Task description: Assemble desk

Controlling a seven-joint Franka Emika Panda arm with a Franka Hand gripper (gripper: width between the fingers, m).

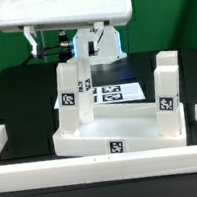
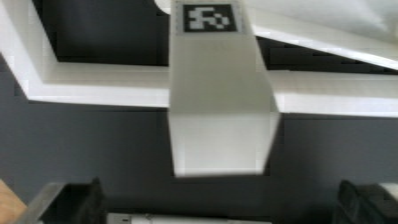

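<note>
Above the tabletop's (image 2: 107, 85) rim, the tool (image 2: 222, 200) gapes wide over one leg (image 2: 222, 100).

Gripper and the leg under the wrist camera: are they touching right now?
Apart. The wrist view shows the leg standing short of the two dark fingers, with black gaps on both sides; the gripper is open.

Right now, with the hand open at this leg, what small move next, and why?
Probably lower the hand towards the leg: its fingers are open and clear of the leg, which stands upright on the tabletop, not yet between them.
</note>
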